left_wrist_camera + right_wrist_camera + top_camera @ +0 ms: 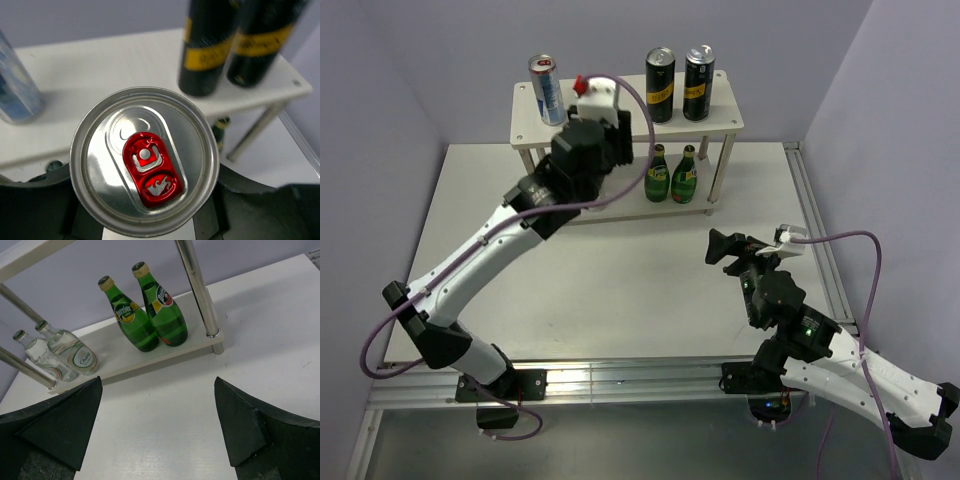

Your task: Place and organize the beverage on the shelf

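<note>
The left fingers [47,192] are clamped on a slim red-tab can [145,160], held upright in front of the shelf's top board [100,60], between the other slim can [547,90] and the black cans [661,85]. I think it must go forward over the board, then down. The right fingers [60,425] stand apart, empty, far from it.

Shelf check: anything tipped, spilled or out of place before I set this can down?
Nothing stands out. Green bottles and clear bottles stand on the lower board, one slim can and two black cans stand on the top board, and the second slim can sits upright in the left jaws. No spills visible.
</note>
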Controlling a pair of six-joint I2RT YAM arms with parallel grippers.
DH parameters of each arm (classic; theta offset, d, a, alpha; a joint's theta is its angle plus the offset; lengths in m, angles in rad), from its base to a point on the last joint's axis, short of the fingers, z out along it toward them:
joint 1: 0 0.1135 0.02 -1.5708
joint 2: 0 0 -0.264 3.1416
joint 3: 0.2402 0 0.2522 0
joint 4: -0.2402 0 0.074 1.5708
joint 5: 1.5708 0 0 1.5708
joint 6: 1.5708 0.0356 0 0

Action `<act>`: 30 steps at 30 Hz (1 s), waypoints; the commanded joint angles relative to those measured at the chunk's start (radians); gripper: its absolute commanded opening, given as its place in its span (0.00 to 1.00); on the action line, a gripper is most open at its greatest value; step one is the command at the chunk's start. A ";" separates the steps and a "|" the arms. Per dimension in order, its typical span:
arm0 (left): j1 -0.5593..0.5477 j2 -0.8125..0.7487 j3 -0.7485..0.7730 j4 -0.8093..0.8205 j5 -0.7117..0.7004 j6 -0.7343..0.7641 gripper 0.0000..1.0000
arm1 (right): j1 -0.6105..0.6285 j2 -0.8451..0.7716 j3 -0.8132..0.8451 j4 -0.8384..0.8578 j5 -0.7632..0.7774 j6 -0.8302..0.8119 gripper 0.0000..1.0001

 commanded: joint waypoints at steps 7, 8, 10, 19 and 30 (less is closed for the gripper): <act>0.212 0.203 0.363 -0.046 0.157 0.080 0.00 | -0.004 -0.024 -0.018 0.009 0.025 0.010 1.00; 0.217 0.220 0.380 -0.052 0.156 0.085 0.00 | -0.004 -0.025 -0.016 0.007 0.025 0.009 1.00; 0.231 0.248 0.415 -0.063 0.145 0.097 0.00 | -0.004 -0.027 -0.016 0.007 0.025 0.009 1.00; 0.269 0.297 0.423 -0.063 0.081 0.094 0.00 | -0.006 -0.036 -0.018 0.004 0.021 0.013 1.00; 0.300 0.288 0.386 -0.025 0.016 0.114 0.03 | -0.006 -0.042 -0.020 -0.001 0.018 0.015 1.00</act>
